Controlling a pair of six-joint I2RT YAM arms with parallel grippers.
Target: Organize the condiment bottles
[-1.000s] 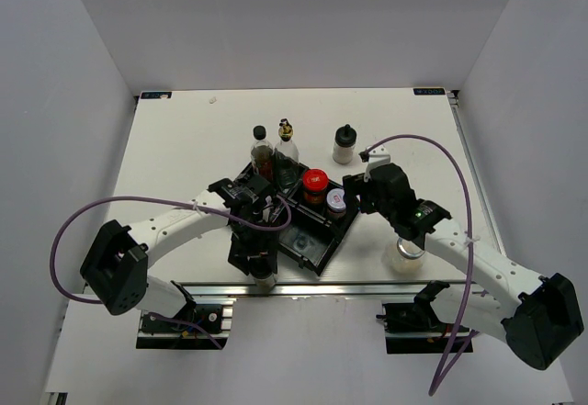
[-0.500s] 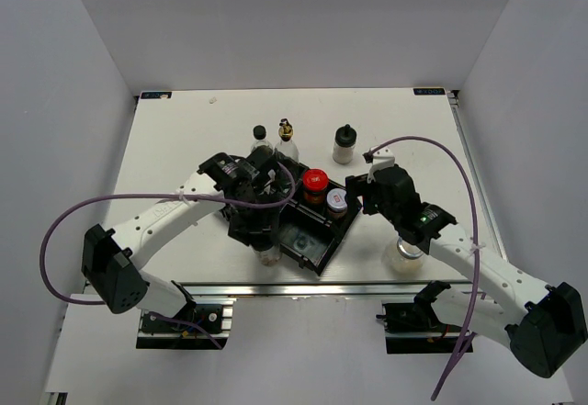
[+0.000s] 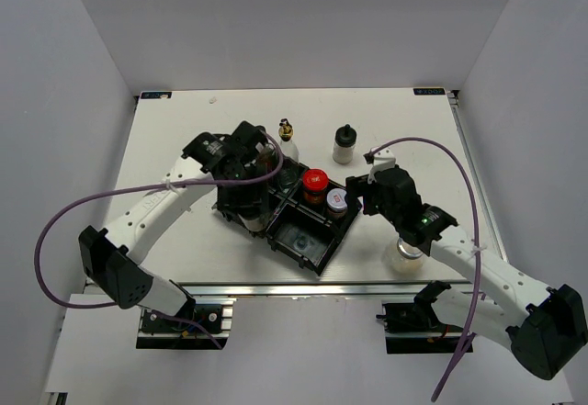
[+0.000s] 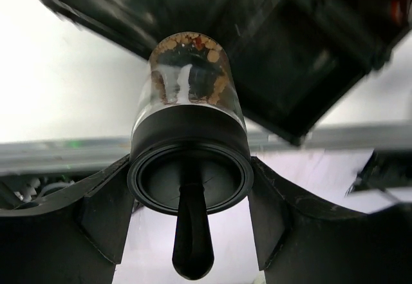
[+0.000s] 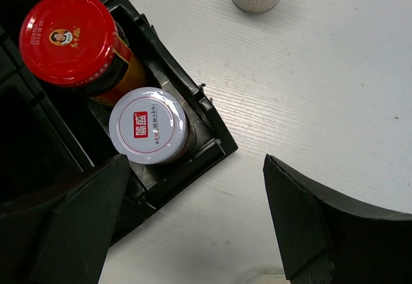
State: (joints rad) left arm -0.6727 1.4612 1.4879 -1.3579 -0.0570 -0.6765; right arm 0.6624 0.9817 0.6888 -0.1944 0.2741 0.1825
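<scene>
Left wrist: left gripper point(image 4: 190, 184) clamped on black-capped bottle point(image 4: 188, 110), tray point(image 4: 302, 65) just beyond. Right wrist: right gripper point(image 5: 193, 207) wide open, empty; red-lidded jar point(image 5: 67, 39), silver-lidded jar point(image 5: 149, 125) ahead-left, trayed. Seemingly outside: shaker point(image 3: 344, 145), clear jar point(image 3: 407, 256).

Left arm point(image 3: 170, 198): white link shells, black joint housings
Right arm point(image 3: 487, 272): same white and black; green light point(image 3: 424, 222) just behind the right end effector point(image 5: 196, 187)
Cables point(image 3: 413, 139): purple, one per arm
Fingers point(image 5: 309, 232): matte black wedges

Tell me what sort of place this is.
Probably a lab robot test cell, not a kitchen: plain white walls box in a white table, with the left arm and right arm mounted beside an aluminium rail.
</scene>
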